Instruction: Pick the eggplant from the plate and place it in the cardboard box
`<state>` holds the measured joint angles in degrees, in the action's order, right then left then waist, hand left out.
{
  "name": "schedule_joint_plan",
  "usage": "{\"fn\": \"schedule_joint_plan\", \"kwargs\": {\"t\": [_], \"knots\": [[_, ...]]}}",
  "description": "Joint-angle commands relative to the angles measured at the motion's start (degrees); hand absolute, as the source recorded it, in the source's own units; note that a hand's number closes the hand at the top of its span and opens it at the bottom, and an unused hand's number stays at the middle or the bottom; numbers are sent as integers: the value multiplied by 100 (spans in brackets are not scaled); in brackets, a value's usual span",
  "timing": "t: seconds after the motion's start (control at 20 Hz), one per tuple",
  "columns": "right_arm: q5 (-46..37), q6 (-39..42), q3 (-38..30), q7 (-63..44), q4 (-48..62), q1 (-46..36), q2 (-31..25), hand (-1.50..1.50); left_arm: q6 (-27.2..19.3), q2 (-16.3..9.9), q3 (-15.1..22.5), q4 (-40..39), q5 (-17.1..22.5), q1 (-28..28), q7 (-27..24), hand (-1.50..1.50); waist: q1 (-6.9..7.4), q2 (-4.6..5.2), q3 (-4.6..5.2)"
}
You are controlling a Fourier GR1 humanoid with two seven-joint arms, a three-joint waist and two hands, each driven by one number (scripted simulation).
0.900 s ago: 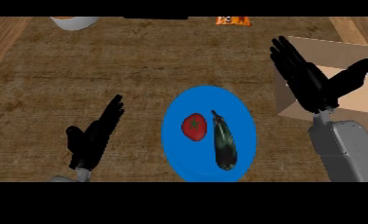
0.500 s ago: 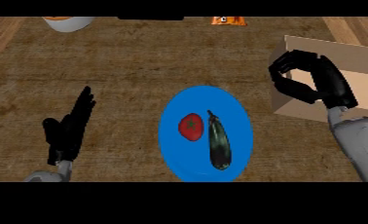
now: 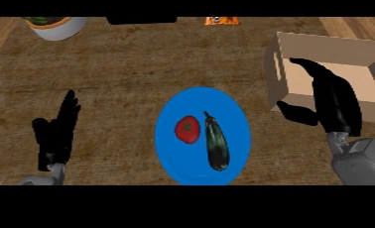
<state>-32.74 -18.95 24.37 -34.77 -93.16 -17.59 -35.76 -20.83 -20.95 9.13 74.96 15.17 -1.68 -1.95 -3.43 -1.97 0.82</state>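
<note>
Lying on the blue plate [image 3: 172, 172] beside a tomato [image 3: 187, 129], the eggplant [image 3: 215, 142] went untouched while the open, empty right hand [image 3: 333, 104] partly hid the cardboard box [image 3: 293, 51], the left hand [image 3: 57, 132] resting open.

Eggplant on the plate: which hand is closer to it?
Right. The right hand is open over the box, just right of the eggplant. The left hand rests open farther off, beyond the tomato.
</note>
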Motion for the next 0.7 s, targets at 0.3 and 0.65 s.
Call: {"fn": "schedule_joint_plan", "kwargs": {"t": [0.3, 0.65], "knots": [[-1278, 2351, 1130, -4073, -1865, -519, 602, -150, -141, 205, 40, -6, -62, -210, 71, 0, 155, 85, -37], [-954, 3701, 1270, -5030, -1527, -958, 1512, -150, -129, 259, 147, 56, -157, -221, 60, 0, 311, 134, -44]]}}
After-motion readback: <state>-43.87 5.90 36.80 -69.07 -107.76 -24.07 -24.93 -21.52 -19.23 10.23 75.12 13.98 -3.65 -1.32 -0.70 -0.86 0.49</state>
